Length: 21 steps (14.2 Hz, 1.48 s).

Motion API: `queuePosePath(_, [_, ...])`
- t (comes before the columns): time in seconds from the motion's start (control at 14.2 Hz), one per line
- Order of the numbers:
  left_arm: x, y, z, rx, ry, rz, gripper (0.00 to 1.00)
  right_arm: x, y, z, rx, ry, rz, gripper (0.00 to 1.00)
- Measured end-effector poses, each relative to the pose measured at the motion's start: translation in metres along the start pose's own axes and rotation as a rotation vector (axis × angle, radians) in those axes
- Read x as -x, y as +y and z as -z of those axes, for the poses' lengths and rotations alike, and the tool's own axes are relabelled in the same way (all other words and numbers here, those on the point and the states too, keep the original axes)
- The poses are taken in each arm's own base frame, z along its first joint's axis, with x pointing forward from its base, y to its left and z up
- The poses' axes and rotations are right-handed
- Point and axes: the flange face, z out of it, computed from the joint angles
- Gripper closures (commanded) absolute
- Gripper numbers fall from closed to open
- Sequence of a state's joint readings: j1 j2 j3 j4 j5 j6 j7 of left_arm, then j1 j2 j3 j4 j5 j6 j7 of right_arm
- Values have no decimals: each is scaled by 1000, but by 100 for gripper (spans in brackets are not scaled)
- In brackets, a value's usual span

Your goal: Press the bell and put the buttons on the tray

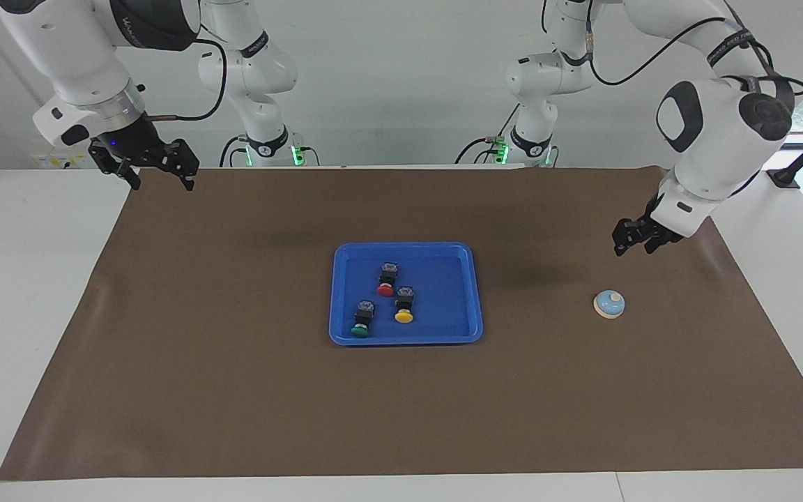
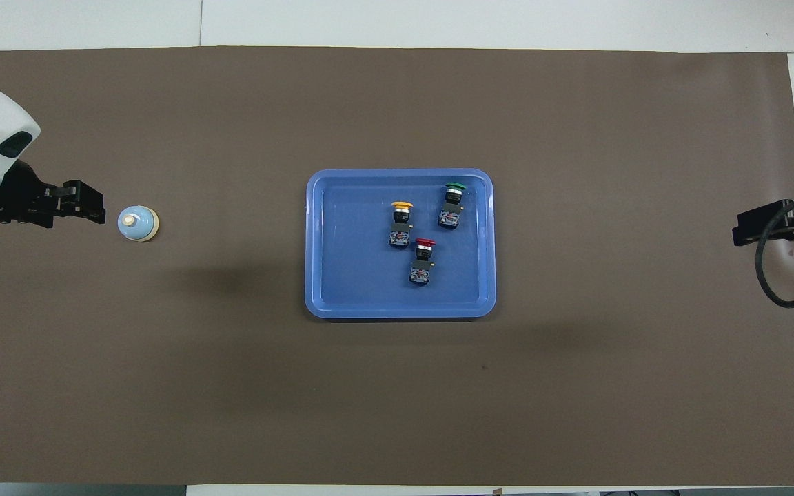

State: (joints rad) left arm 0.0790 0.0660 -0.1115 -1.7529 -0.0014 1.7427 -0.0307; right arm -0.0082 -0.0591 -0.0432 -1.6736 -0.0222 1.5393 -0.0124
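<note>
The light-blue bell (image 1: 609,304) (image 2: 138,224) stands alone on the brown mat toward the left arm's end. My left gripper (image 1: 633,247) (image 2: 96,205) hangs open in the air beside it, clear of the bell and holding nothing. The blue tray (image 1: 346,254) (image 2: 314,241) lies mid-table. In it lie the red button (image 1: 386,282) (image 2: 423,258), the yellow button (image 1: 404,307) (image 2: 402,220) and the green button (image 1: 362,321) (image 2: 453,203). My right gripper (image 1: 161,178) (image 2: 748,231) waits open and empty above the mat's edge at the right arm's end.
A brown mat (image 1: 234,390) covers most of the white table (image 1: 25,279). A black cable (image 2: 783,275) loops from the right arm over the mat's edge. A black fixture (image 1: 792,171) stands on the table near the left arm's end.
</note>
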Motion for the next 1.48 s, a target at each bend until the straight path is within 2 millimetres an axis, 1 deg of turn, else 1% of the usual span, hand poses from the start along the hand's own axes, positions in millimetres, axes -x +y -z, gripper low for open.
queuePosePath(0.14, [14, 2, 20, -5, 6, -3, 0, 0, 0, 0, 0, 0, 0, 0])
queuePosePath(0.28, [20, 8, 29, -7, 16, -12, 0, 0, 0, 0, 0, 0, 0, 0])
queuePosePath(0.56, [22, 17, 28, -9, 5, -29, 0, 0, 0, 0, 0, 0, 0, 0])
queuePosePath(0.92, [22, 20, 34, -9, 11, -33, 0, 0, 0, 0, 0, 0, 0, 0])
queuePosePath(1.27, [20, 20, 56, -7, 52, -33, 0, 0, 0, 0, 0, 0, 0, 0])
queuePosePath(1.48, [20, 19, 58, -7, 55, -32, 0, 0, 0, 0, 0, 0, 0, 0])
